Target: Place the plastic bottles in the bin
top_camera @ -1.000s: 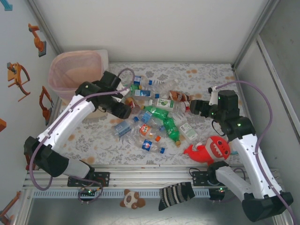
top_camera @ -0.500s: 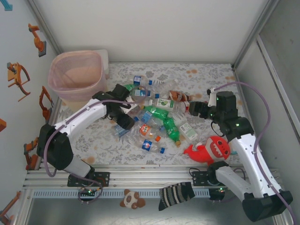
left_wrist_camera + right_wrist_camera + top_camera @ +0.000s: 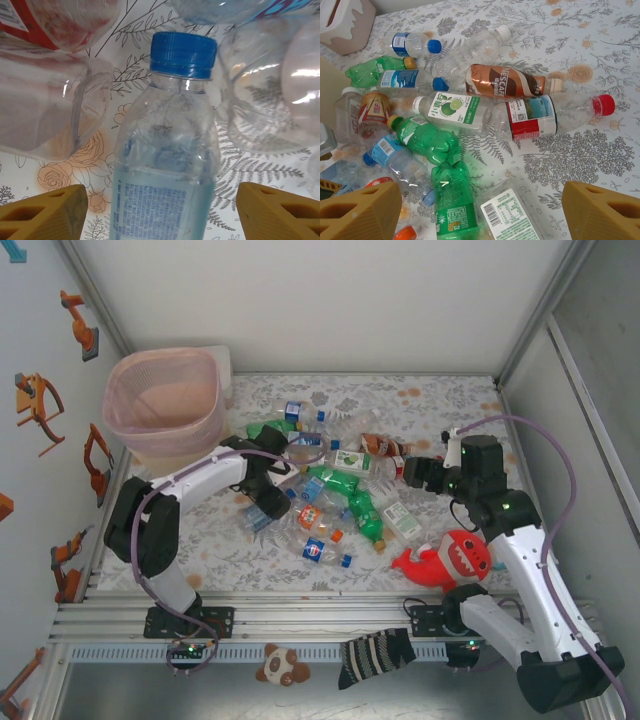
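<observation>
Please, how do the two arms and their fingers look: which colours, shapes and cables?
Both are built of white links and black joints: the left arm and the right arm. A thin purple cable hangs loosely along each. The fingers of the left gripper and the right gripper are mustard-yellow wedges with hollow ribs.

2 white arms carry black joints, purple cables and orange-tan fingertips.

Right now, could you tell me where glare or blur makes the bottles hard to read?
Left wrist: white glare streaks on the clear bottle at right, while the blue-capped bottle looks sharp. Right wrist: even light, the brown Nescafe bottle label legible. Top external: soft shadows, the bottle pile too small for labels.
</observation>
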`<state>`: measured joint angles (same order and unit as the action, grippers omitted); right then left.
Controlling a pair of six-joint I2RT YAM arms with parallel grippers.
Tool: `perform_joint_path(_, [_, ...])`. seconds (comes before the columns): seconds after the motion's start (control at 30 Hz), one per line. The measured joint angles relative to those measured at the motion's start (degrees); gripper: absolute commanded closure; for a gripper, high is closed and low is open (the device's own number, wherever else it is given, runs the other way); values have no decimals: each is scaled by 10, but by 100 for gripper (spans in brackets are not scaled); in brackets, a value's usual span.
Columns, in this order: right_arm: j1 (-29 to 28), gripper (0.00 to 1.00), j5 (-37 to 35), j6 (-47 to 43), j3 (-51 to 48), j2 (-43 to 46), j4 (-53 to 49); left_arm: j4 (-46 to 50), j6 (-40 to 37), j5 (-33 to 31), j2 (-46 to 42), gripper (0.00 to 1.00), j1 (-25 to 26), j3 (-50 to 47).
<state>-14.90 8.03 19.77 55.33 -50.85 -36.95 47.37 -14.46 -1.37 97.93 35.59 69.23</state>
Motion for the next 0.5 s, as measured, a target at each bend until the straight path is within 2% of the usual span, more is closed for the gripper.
perform_joint_path(0.33, [0, 17, 0, 0, -1, -9, 4, 13, 0, -3, 43, 23, 0, 0])
perform_joint_path(0.5, [0, 17, 0, 0, -5, -9, 8, 21, 0, -1, 52, 28, 0, 0])
